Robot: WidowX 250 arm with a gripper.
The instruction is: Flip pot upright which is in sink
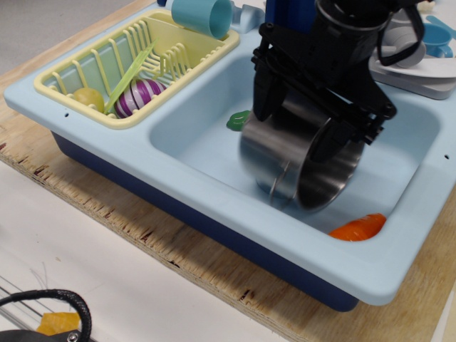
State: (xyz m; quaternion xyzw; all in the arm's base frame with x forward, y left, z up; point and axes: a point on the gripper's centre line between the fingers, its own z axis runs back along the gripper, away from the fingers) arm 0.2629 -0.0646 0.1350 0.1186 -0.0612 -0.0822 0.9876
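The shiny steel pot (285, 167) lies on its side in the light blue sink (192, 135), with its mouth facing front right. It looks motion-blurred, and one wire loop handle shows at its lower front. My black gripper (296, 125) is low over the pot with its jaws spread wide. One finger (262, 100) is at the pot's back left and the other finger (335, 142) is at the rim's upper edge. The fingers straddle the pot's upper side. I cannot see a firm clamp.
An orange toy carrot (358, 227) lies in the sink's front right corner. A green toy (237, 120) sits behind the pot. The yellow dish rack (71, 71) at left holds a purple striped toy (139, 96) and a teal cup (201, 16). A white tray (427, 75) is at back right.
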